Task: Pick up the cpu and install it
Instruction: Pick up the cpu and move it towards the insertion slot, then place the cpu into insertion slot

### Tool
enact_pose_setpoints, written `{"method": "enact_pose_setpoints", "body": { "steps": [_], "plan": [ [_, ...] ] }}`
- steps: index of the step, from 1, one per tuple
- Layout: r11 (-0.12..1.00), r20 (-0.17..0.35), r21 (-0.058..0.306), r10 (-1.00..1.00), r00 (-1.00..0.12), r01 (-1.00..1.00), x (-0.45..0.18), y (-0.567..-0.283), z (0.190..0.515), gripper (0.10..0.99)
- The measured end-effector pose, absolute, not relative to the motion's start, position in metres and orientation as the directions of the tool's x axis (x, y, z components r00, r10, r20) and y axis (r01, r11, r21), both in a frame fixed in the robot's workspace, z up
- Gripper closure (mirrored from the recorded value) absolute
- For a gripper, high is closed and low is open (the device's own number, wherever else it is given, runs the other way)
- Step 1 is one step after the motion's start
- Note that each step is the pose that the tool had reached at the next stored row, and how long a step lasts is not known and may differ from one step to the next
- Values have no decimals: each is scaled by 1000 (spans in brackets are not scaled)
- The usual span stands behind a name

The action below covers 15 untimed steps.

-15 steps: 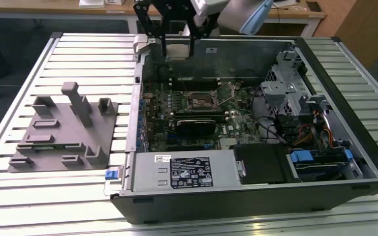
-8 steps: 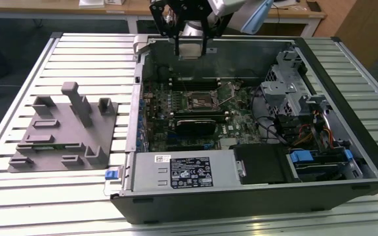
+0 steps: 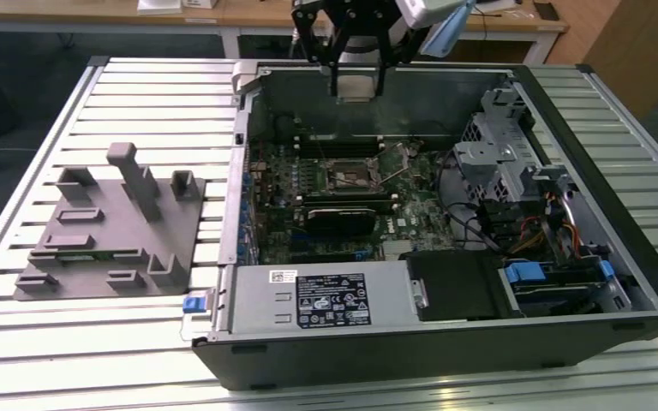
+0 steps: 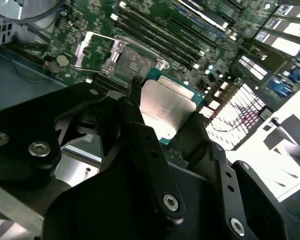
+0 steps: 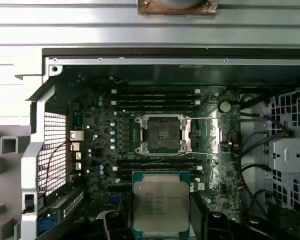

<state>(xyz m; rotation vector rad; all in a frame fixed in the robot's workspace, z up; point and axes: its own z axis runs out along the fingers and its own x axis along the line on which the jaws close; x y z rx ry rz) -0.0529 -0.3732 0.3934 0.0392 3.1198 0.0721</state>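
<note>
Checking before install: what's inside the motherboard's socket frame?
The socket frame holds its bare contact bed, no chip; the cpu sits in the gripper. Individual pins cannot be seen.

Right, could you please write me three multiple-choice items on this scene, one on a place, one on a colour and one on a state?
1. Where is the cpu? A on the fixture; B in the gripper; C in the socket.
2. What colour is the fixture? A red; B yellow; C grey.
3. How does the socket stand? A open and empty; B closed over a chip; C under a cooler.

1 B: the gripper is shut on the cpu, short of the socket.
2 C: the fixture is plain grey in the exterior view.
3 A: the first wrist view shows the socket's bare contact field.
</note>
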Motion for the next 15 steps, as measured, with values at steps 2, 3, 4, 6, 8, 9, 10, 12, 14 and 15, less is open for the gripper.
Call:
{"method": "enact_pose_setpoints", "body": {
  "steps": [2, 3, 4, 6, 8, 9, 10, 12, 14, 15],
  "plan": [
    [999, -21, 47, 26, -999, 25, -46, -372, 392, 545],
    [999, -22, 47, 26, -999, 25, -42, -371, 392, 545],
    [999, -23, 47, 26, -999, 25, -38, -371, 392, 545],
    [999, -24, 47, 26, -999, 24, -31, -370, 391, 545],
    [999, -25, 47, 26, -999, 24, -26, -370, 391, 545],
    [999, -25, 47, 26, -999, 24, -24, -370, 391, 545],
    [999, -25, 46, 26, -999, 24, -23, -370, 391, 545],
    [999, -24, 46, 26, -999, 25, -21, -370, 391, 545],
    [999, -25, 46, 27, -999, 26, -21, -370, 391, 545],
    [998, -25, 46, 32, -999, 31, -21, -370, 391, 545]
  ]
}}
